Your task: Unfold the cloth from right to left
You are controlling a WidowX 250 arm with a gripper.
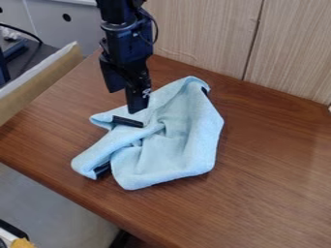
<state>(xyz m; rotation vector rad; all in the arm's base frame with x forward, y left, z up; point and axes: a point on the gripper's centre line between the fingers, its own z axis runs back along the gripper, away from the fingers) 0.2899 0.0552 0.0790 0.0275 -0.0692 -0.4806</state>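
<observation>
Lies rumpled, as a light blue cloth point(165, 157), on a brown wooden table point(265, 198), left of the table's middle. Bulges on the near side in a broad, rounded lobe; beside that, to the left, narrows into a thick fold with a dark tab point(102, 169) near the end. Creases deeply through the middle and, toward the far left, bears a slanting black strip point(127, 121). Tapers at the far right to a raised corner with another dark tab point(205, 90).

Hangs over the cloth's far left part, as a black gripper point(138, 109) on a black arm point(126, 41), close to the black strip — cannot tell whether spread, pressed together or pinching cloth. Borders, farther left, on a tan board point(48, 82) along the table — and, at the very back, meets pale wood-grain panelling point(200, 34), with grey fronts point(61, 29) to the left.
</observation>
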